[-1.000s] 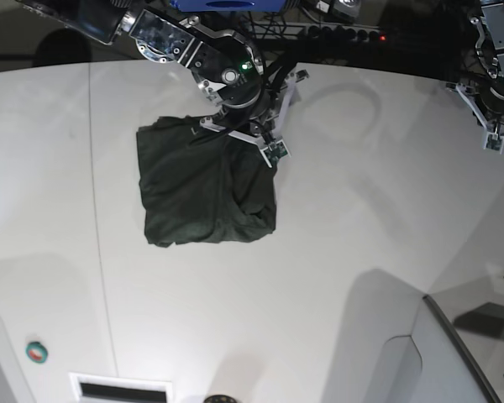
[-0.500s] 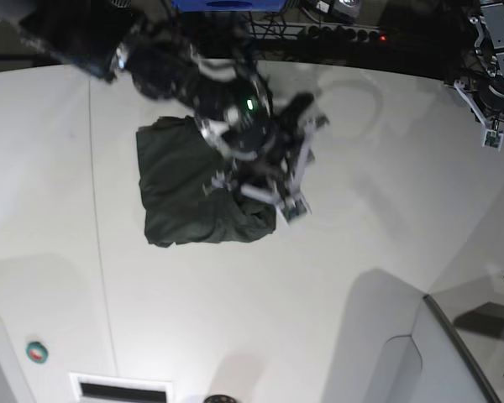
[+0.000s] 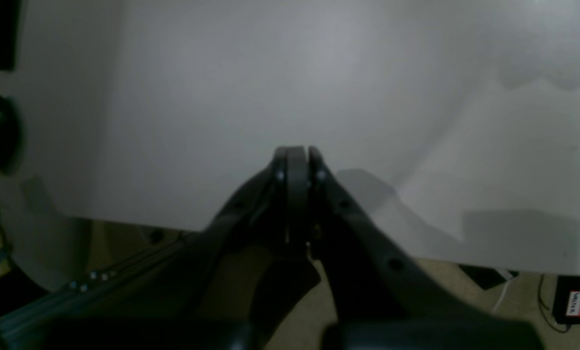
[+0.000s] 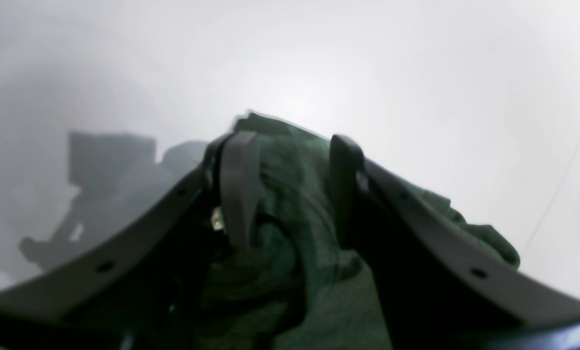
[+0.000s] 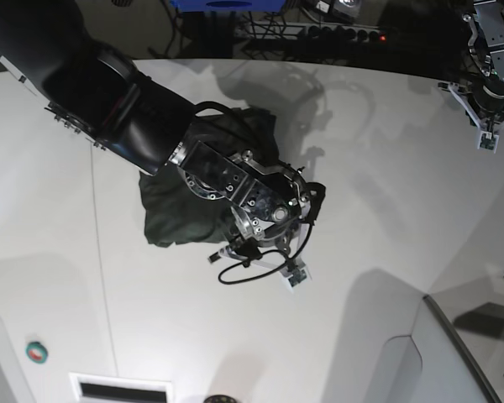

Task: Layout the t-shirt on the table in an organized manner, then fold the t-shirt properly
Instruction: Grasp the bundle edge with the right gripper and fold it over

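Laying-out stage by the look of it, with no tidy fold yet: t-shirt (image 5: 172, 210) bunched in a wrinkled dark green heap on the white table (image 5: 386, 210), left of centre and toward the far side, partly hidden under the right arm. To do this step well: take one clear edge or corner, not a handful of folds; lift only enough to free the layers; draw the cloth outward low over the surface so that it spreads flat instead of rolling; find hem and sleeves before any folding; bring in the second arm to pin the opposite side. Risk of dragging the whole heap if only one point is pulled. Right gripper (image 4: 292, 189): directly over the heap, jaws partly apart, roughly midway, with green cloth lying below the pads (image 4: 239, 184) and not touching them; no firm pinch visible. Left gripper (image 3: 297, 160): far right, well apart from the garment, fingertips pressed together, holding nothing, above bare tabletop near its edge.
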Controlling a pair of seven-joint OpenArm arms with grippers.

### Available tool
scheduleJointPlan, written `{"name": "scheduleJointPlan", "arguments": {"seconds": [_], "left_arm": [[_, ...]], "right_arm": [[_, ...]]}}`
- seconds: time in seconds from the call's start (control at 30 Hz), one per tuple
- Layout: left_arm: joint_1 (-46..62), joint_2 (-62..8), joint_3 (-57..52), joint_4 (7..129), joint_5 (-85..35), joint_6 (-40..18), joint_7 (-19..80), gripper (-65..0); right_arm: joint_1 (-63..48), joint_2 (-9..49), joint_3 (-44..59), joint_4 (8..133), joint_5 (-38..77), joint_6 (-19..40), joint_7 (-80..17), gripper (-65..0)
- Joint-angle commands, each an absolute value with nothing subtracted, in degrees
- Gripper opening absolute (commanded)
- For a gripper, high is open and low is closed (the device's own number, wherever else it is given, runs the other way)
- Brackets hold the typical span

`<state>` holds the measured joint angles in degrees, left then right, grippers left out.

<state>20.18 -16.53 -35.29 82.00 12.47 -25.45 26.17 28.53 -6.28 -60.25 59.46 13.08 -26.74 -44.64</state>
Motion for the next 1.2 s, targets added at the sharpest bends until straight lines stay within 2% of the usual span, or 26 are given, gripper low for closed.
{"name": "scheduleJointPlan", "arguments": {"seconds": [0.0,0.1,0.2,0.43,0.63,0.93,0.97,1.07,1.17], "left_arm": [[20.1,-17.6,-35.7,82.6,12.5,-24.8,25.4,-65.0],[20.1,-17.6,-35.7,82.6,12.5,-24.8,25.4,-65.0],[19.9,-17.6,-35.7,82.6,12.5,-24.8,25.4,-65.0],[20.1,-17.6,-35.7,82.5,12.5,-24.8,25.4,-65.0],[20.1,-17.6,-35.7,82.5,12.5,-24.8,25.4,-65.0],[20.3,-17.6,-35.7,82.5,12.5,-24.8,25.4,-65.0],[20.3,-17.6,-35.7,82.5,12.5,-24.8,25.4,-65.0],[20.3,-17.6,-35.7,82.5,12.5,-24.8,25.4,-65.0],[20.3,-17.6,-35.7,82.5,12.5,-24.8,25.4,-65.0]], "right_arm": [[30.1,-7.1,-60.0,60.3,12.4,-25.4,-43.6,-42.0],[29.8,-7.1,-59.9,60.0,12.4,-23.4,-43.6,-39.9],[29.4,-7.3,-59.9,60.4,12.4,-23.3,-43.6,-31.7],[28.8,-7.3,-59.9,58.5,12.4,-23.3,-42.1,-31.2],[28.8,-7.3,-59.9,57.7,12.5,-23.3,-39.6,-43.1],[28.9,-8.0,-59.9,52.9,12.6,-23.3,-37.1,-44.6],[28.8,-8.0,-59.9,53.1,12.6,-23.3,-37.1,-47.4],[28.8,-8.1,-59.7,53.2,12.6,-23.3,-36.8,-64.4],[28.7,-8.1,-59.6,53.9,12.8,-23.3,-36.3,-63.2]]}}
